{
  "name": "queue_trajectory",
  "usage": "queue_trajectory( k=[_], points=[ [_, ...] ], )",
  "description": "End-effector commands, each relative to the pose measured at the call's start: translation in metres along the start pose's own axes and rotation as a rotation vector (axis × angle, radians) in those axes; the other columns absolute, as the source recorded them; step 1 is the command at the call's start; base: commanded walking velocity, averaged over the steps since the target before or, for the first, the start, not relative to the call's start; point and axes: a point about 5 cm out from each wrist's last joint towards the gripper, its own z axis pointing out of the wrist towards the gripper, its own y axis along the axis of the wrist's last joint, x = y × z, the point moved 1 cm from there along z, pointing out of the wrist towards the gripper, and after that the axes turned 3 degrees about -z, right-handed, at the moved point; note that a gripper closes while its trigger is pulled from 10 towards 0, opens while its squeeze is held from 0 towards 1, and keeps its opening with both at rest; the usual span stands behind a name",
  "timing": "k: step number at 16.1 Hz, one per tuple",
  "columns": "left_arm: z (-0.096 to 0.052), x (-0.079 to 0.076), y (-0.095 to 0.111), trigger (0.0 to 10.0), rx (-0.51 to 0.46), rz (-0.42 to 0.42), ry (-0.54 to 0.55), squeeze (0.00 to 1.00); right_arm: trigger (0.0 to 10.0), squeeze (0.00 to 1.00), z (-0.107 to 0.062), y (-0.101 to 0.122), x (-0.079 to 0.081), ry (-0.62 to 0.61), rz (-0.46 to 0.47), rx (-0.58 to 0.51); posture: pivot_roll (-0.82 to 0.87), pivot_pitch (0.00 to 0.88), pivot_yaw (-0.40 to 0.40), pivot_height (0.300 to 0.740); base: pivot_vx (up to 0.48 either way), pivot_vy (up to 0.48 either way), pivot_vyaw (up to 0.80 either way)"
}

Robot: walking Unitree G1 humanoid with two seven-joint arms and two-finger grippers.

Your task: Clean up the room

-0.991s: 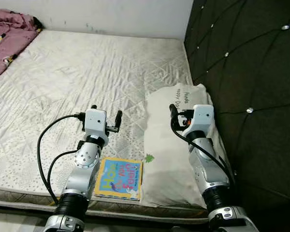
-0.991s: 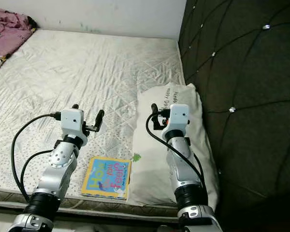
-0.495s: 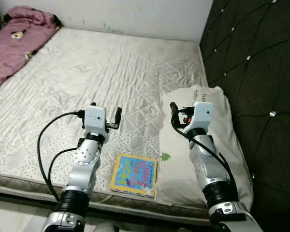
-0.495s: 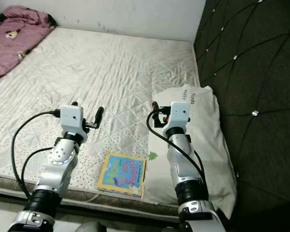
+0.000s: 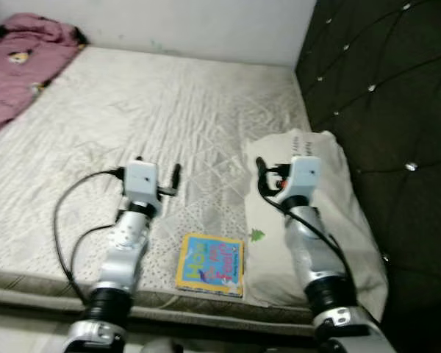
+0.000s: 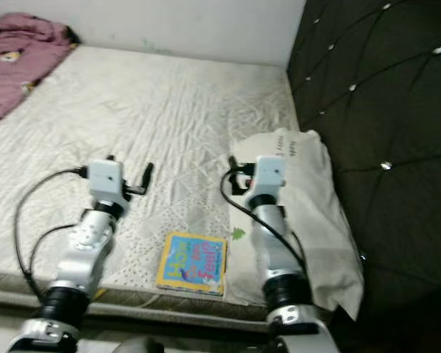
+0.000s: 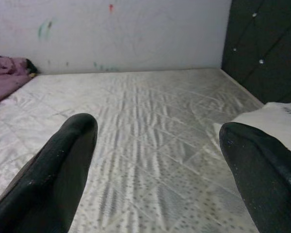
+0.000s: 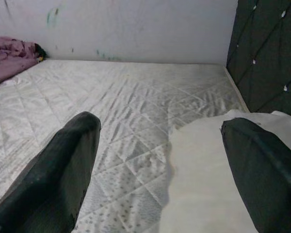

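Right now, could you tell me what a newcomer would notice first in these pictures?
Probably the colourful book at the near edge of the bare mattress, beside the white pillow against the dark headboard. Both open grippers, left and right, hover above the bed.

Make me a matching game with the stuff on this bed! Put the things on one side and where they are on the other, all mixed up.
Things:
1. book
2. pillow
3. pink blanket
4. headboard

Places:
A. bunched up at the far left corner of the mattress
B. lying flat at the near edge of the mattress, between the two arms
C. standing dark and padded along the right side of the bed
D. lying on the right side of the mattress, beside the book

Right pairs: 1-B, 2-D, 3-A, 4-C
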Motion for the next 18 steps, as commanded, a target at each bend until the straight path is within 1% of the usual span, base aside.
queue_trajectory(
  k=[1,11,15,16,18],
  points=[
    [0.0017,-0.0064,-0.0002,10.0,0.008,-0.013,-0.012,0.00,10.0,0.00,0.0004,0.0008,-0.0097,-0.024,-0.007,0.002,0.05,0.000,-0.016,0.740,0.000,0.480,0.00],
    [0.0024,-0.0059,-0.0013,10.0,0.016,-0.022,-0.002,0.00,10.0,0.00,0.0008,-0.0010,-0.0088,-0.014,-0.009,0.009,0.05,0.000,-0.015,0.740,0.000,0.480,0.00],
    [0.0025,-0.0056,-0.0017,10.0,0.019,-0.027,-0.001,0.00,10.0,0.00,0.0009,-0.0032,-0.0085,-0.017,-0.008,0.025,0.05,0.000,-0.015,0.740,0.000,0.480,-0.72],
    [0.0026,-0.0056,-0.0018,10.0,0.020,-0.028,0.000,0.00,10.0,0.00,0.0010,-0.0027,-0.0084,-0.015,-0.010,0.022,0.05,0.000,-0.017,0.740,0.000,0.480,-0.45],
    [0.0028,-0.0057,-0.0017,10.0,0.021,-0.028,0.002,0.00,10.0,0.00,0.0012,-0.0025,-0.0086,-0.014,-0.011,0.022,0.05,0.000,-0.018,0.740,0.000,0.480,0.00]
  ],
)
